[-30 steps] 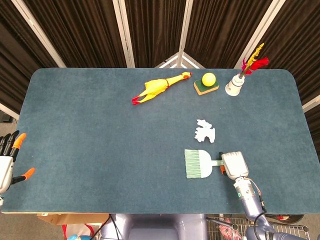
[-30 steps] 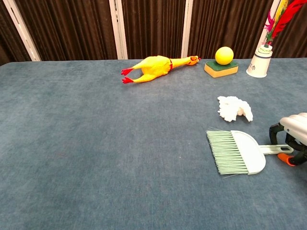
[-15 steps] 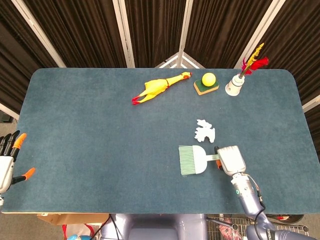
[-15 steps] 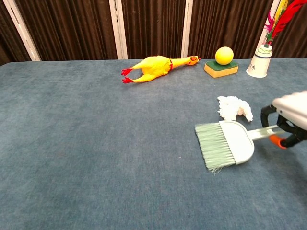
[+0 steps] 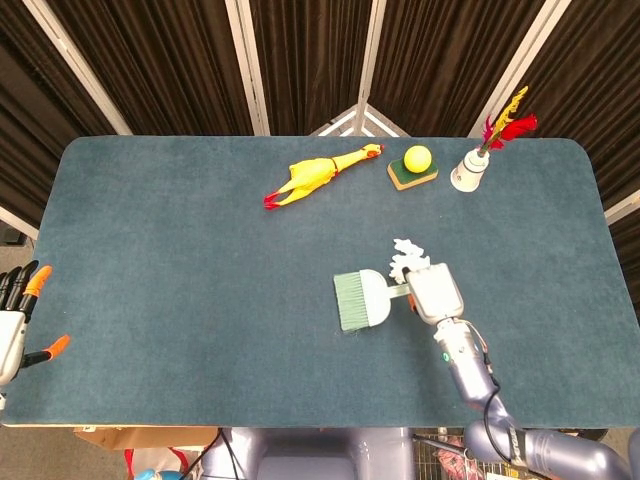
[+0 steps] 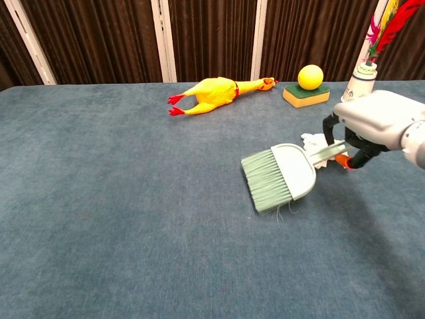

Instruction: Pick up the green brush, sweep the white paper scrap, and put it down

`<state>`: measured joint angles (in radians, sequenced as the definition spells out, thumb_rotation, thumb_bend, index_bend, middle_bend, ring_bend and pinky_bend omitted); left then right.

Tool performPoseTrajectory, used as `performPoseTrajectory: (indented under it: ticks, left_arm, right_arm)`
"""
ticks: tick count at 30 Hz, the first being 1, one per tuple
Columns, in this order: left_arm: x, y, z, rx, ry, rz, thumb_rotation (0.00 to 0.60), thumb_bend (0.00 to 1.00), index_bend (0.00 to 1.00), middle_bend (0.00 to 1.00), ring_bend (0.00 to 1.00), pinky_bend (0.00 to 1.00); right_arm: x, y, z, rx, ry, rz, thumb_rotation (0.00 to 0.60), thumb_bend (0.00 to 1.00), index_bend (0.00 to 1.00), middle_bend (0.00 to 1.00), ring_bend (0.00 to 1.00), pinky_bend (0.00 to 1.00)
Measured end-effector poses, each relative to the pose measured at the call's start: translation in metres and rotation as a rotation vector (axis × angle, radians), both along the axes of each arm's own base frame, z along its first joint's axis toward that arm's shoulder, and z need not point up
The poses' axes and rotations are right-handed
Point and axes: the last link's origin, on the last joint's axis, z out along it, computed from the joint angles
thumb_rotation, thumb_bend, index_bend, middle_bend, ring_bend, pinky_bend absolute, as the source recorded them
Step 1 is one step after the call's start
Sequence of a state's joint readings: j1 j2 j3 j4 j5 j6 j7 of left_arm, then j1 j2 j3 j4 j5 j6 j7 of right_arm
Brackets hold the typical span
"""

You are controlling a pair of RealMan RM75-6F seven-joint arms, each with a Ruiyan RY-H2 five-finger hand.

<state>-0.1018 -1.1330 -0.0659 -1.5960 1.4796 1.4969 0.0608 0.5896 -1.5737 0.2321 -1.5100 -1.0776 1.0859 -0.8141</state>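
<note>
The green brush (image 5: 362, 299) (image 6: 277, 177) is lifted off the blue table, bristles pointing left and down. My right hand (image 5: 434, 291) (image 6: 373, 121) grips its handle from the right. The white paper scrap (image 5: 404, 256) (image 6: 315, 141) lies on the cloth just behind the brush handle, partly hidden by my right hand and the brush. My left hand (image 5: 18, 320) hangs off the table's left edge with fingers spread and nothing in it; the chest view does not show it.
A yellow rubber chicken (image 5: 314, 175) (image 6: 216, 92) lies at the back centre. A yellow ball on a green sponge (image 5: 414, 167) (image 6: 307, 86) and a white vase with red and yellow feathers (image 5: 472, 165) (image 6: 360, 83) stand at the back right.
My right hand has lifted the brush off the cloth and carried it left and toward the back, up beside the paper scrap. The left hand has not moved.
</note>
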Motion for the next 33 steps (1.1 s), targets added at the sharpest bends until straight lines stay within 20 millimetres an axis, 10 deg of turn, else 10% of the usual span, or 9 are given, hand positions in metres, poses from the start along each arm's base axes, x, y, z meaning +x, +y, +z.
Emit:
performPoseTrajectory:
  ticks: [14,33]
  left_arm:
    - [0.000,0.001,0.000,-0.015,-0.024,0.007,0.600,0.01,0.00,0.00,0.00,0.00]
    - [0.006,-0.004,-0.003,-0.017,-0.058,-0.018,0.600,0.01,0.00,0.00,0.00,0.00]
  right_arm:
    - [-0.002,-0.050,0.021,-0.130,0.168,-0.021,0.600,0.54,0.78,0.92,0.98,0.81]
    - [-0.060,-0.058,0.128,-0.320,0.532,-0.102,0.600,0.55,0.78,0.92,0.98,0.81]
